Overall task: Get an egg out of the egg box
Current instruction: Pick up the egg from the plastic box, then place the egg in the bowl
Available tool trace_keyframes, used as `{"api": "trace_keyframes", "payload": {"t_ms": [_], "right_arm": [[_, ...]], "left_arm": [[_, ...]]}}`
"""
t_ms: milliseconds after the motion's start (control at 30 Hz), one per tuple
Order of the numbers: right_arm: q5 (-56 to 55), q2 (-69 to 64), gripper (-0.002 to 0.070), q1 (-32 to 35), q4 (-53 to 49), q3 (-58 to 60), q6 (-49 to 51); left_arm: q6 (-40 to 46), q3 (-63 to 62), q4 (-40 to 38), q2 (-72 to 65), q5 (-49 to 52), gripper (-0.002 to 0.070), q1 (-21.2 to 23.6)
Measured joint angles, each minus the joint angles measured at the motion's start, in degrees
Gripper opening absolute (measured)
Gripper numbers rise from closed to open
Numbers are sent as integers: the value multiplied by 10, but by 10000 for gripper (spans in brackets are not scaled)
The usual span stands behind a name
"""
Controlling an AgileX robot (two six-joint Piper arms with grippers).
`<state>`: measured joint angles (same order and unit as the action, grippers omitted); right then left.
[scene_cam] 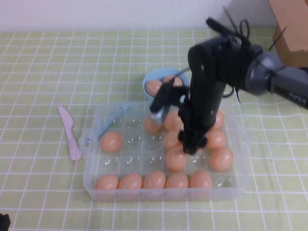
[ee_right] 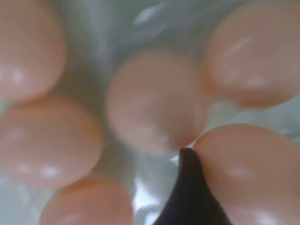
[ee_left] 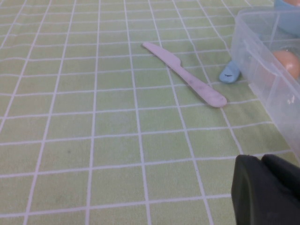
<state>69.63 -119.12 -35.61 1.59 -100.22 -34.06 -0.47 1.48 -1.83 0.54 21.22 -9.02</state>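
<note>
The clear plastic egg box [scene_cam: 94,169] lies mid-table with several peach-brown eggs in its cups; its wall also shows in the left wrist view [ee_left: 262,75]. My right gripper [scene_cam: 190,144] reaches down into the box's right half, among the eggs. In the right wrist view one dark finger [ee_right: 187,192] presses against the side of the egg [ee_right: 248,178], which fills the space beside it; the other finger is out of frame. That egg is hidden under the gripper in the high view. My left gripper [ee_left: 262,161] is shut and empty, well above the cloth left of the box.
A light-blue bowl [scene_cam: 150,77] holding eggs stands just behind the box. A pink plastic knife [scene_cam: 70,134] lies left of the box, also in the left wrist view [ee_left: 187,77]. A cardboard box [scene_cam: 291,29] sits at the back right. A blue utensil lies partly under the box, near the knife.
</note>
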Motion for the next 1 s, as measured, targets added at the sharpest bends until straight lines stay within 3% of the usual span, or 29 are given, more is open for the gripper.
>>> {"api": "trace_keyframes", "payload": {"t_ms": [267, 633, 1000], "right_arm": [[-2, 1, 421, 5, -16, -129, 42], [-224, -38, 420, 35, -38, -138, 136], [-378, -107, 420, 52, -4, -138, 157]], "left_arm": [[0, 0, 0, 0, 0, -4, 0], [0, 0, 0, 0, 0, -4, 0], [0, 0, 0, 0, 0, -4, 0]]}}
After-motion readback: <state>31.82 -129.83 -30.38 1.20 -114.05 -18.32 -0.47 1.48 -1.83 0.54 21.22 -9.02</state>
